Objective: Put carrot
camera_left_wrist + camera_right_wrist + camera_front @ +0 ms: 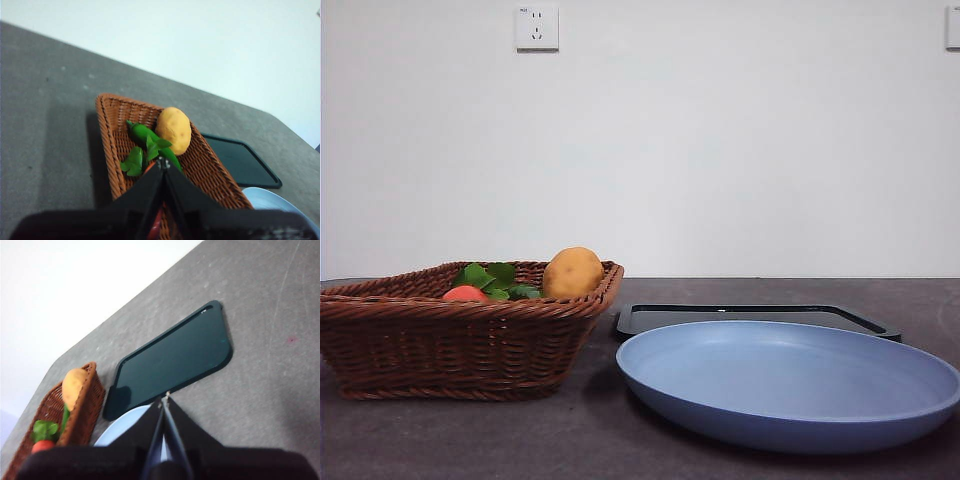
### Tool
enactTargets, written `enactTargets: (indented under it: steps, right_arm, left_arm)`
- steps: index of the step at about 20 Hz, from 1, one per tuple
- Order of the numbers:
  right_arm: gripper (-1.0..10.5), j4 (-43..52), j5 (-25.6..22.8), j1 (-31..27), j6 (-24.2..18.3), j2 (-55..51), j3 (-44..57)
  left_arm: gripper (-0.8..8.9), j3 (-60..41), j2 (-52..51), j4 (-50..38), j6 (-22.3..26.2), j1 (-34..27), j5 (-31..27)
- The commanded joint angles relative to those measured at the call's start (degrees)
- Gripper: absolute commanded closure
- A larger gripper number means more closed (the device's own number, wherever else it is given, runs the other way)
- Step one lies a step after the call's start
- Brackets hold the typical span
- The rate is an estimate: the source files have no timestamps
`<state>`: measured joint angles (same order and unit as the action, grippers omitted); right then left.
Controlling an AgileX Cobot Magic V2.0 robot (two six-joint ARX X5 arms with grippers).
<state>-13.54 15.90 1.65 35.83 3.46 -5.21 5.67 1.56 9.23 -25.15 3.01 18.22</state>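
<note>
The carrot (466, 293) is lying in the basket (440, 345) beside the potato (572, 272); both grippers' fingers (150, 192) are pressing together above the worktop (520, 440).

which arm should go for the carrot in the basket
Probably left. Its wrist view looks at a slant down on the basket, with the left gripper just above the carrot. The right gripper hangs short of the dark tray, farther off.
</note>
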Motion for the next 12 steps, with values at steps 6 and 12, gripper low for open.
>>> enactTargets:
  steps: [6, 12]
  right_arm:
    - [9.4, -9.97, 3.56, 0.09, -2.29, 8.24, -14.56]
    - [9.4, -16.28, 3.58, 0.09, -9.16, 18.4, -25.59]
  left_arm:
    - [8.06, 12.2, 9.51, 8.17, 2.32, -0.11, 2.62]
    - [8.06, 20.61, 20.55, 9.2, 4.68, -0.09, 8.52]
